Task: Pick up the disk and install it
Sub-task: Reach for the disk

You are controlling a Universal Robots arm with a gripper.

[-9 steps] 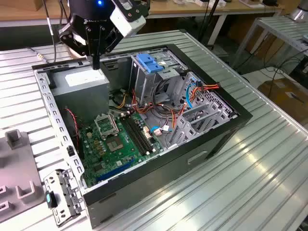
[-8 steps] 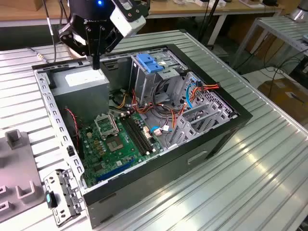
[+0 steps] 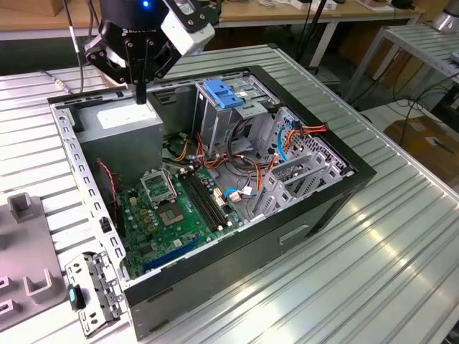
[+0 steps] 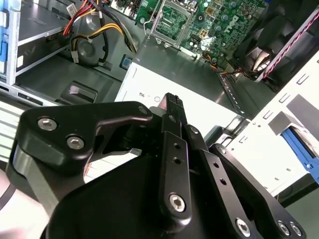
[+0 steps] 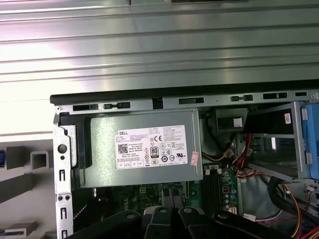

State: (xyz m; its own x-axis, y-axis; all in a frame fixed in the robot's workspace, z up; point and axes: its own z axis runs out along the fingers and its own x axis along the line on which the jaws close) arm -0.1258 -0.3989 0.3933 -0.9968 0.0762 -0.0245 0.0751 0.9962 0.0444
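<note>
Gripper hangs above power supply in case's corner, fingers together, empty: in transit, we judge. Disk, we think, is blue-railed piece outside case's side wall, well apart. Drive cage, across case, awaits it.

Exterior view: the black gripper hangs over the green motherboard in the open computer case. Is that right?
No. The exterior view shows the black gripper hanging over the grey metal power-supply box with its white sticker, not the green motherboard, in the open black computer case.
</note>
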